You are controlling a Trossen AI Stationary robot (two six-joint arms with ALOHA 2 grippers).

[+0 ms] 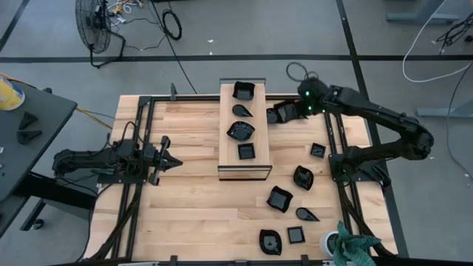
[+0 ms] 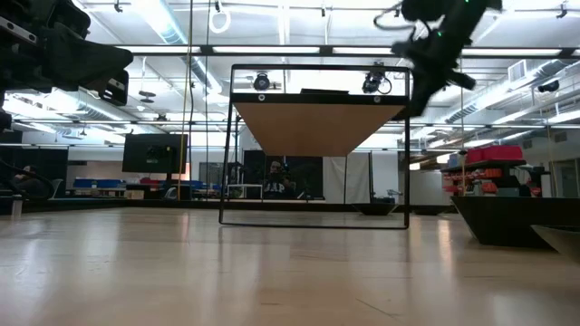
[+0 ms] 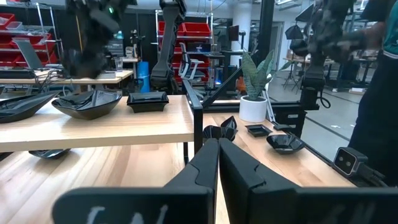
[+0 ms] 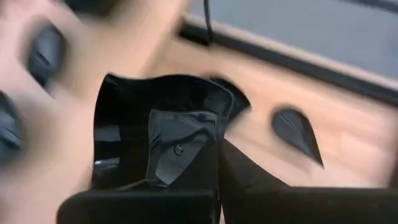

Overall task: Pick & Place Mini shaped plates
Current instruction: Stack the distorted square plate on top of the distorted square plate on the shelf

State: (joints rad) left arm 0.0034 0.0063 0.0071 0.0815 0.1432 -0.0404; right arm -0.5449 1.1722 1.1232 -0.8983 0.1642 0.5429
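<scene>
Between your right gripper's (image 4: 217, 155) fingers sits the rim of a glossy black wavy-edged plate (image 4: 155, 134); the fingers are closed on it, one pad inside the dish and one outside. In the high view that right gripper (image 1: 290, 112) holds the plate (image 1: 279, 113) just off the far right corner of the long light wooden board (image 1: 230, 171), at the far side of the tabletop (image 1: 185, 214). The low view shows this arm raised well above the tabletop, so the plate hangs in the air.

On the board you have four black dishes in a row: a square one (image 1: 243, 90) at the far end, a leaf-shaped one (image 1: 241, 110) next, a wavy-edged one (image 1: 240, 131) after it, and a small square one (image 1: 246, 151) nearest you.

To the right of the board, more mini plates lie scattered on the tabletop: a small square one (image 1: 317, 150), a rounded one (image 1: 303, 177), a larger square one (image 1: 279, 199), a teardrop (image 1: 307, 215), and at the near edge another rounded dish (image 1: 270, 241) beside a small square (image 1: 295, 235). A potted plant (image 1: 347, 244) stands at the near right corner.

Your left gripper (image 1: 174, 160) waits at the left side of the tabletop, well apart from the board, its fingers (image 3: 205, 165) pressed together on nothing.
</scene>
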